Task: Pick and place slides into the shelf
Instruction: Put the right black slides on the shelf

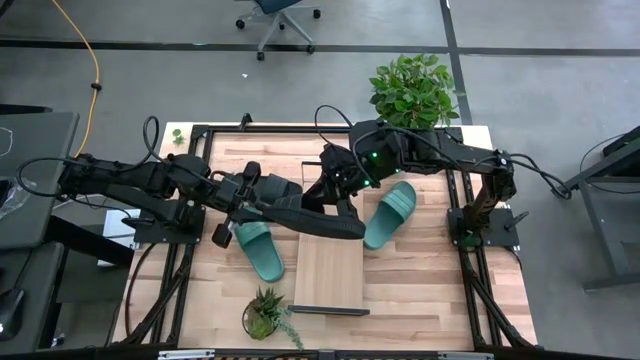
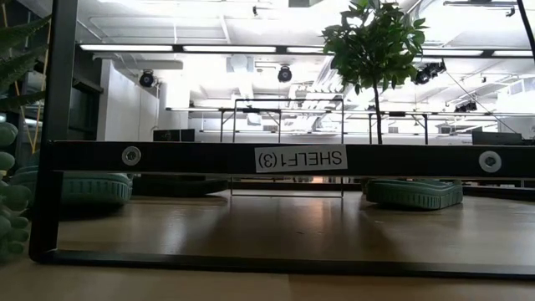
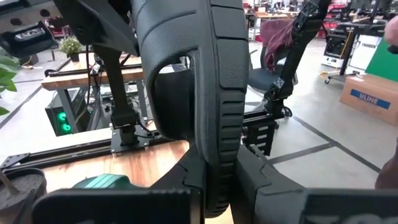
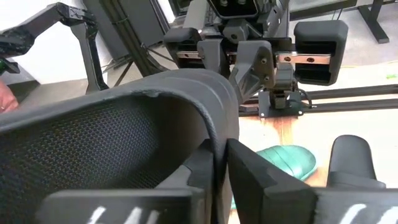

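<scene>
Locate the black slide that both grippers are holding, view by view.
High: black slide at centre, over the shelf's far end.
Low: not in it.
Left wrist: upright on edge, centre.
Right wrist: fills the left foreground.
Shared landmark: teal slide.

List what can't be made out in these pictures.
- High view: where the grippers meet the black slide, hidden under the arms.
- Low view: the teal slides' tops, cut off by the shelf rail; the black slide, out of frame.
- Wrist views: the shelf, blocked by the slide clamped in the left gripper and right gripper.
</scene>
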